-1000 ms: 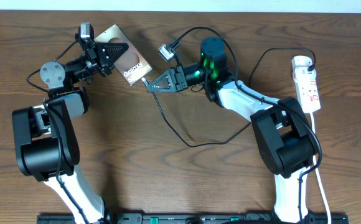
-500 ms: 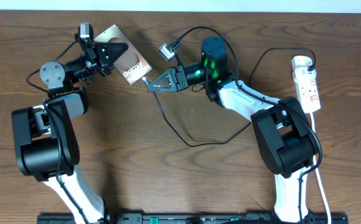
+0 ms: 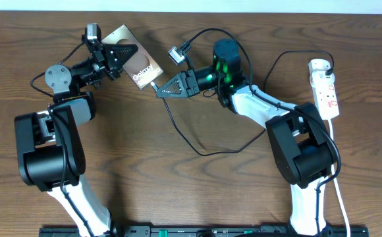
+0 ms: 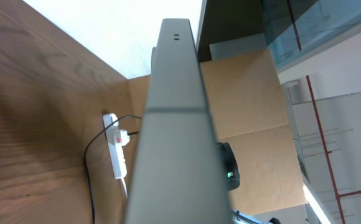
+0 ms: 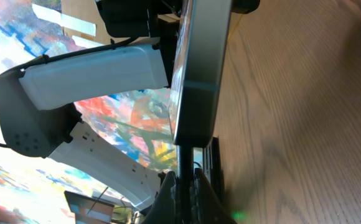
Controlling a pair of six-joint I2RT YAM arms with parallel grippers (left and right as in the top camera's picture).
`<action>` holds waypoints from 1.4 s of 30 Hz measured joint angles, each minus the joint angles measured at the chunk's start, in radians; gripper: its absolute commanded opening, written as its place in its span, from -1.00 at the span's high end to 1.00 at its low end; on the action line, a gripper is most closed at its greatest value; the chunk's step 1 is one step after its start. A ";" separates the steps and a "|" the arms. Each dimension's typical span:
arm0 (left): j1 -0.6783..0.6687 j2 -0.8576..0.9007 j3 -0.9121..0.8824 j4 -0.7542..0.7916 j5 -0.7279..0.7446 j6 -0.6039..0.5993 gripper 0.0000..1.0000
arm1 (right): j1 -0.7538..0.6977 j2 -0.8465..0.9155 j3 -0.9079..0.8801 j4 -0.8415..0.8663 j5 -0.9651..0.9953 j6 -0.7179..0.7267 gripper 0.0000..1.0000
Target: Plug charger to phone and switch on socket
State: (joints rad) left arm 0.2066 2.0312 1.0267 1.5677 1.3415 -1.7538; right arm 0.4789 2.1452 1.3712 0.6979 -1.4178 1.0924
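Here, over the dark wooden table (image 3: 178,197), left tool (image 3: 122,53) clamps phone (image 3: 143,66); right tool (image 3: 159,90) pinches charger (image 3: 176,130).

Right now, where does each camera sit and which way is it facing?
Overhead: above the table, facing straight down; both arms show, left gripper clamping the phone, right gripper at its lower end.
Left wrist: looks along the phone's edge toward the socket; own fingers unseen.
Right wrist: looks along the phone's edge toward the left arm; own fingers at bottom.
Shared: every view shows the phone.
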 measured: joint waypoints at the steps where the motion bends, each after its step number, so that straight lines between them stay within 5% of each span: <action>1: 0.000 0.000 0.000 0.000 -0.002 0.000 0.85 | 0.000 0.000 0.000 0.000 0.001 0.000 0.98; 42: 0.004 0.000 0.000 0.000 0.014 0.000 0.85 | 0.000 0.000 0.000 0.002 -0.007 0.000 0.98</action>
State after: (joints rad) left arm 0.2104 2.0312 1.0267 1.5677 1.3552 -1.7538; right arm 0.4789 2.1452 1.3712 0.6998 -1.4250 1.0924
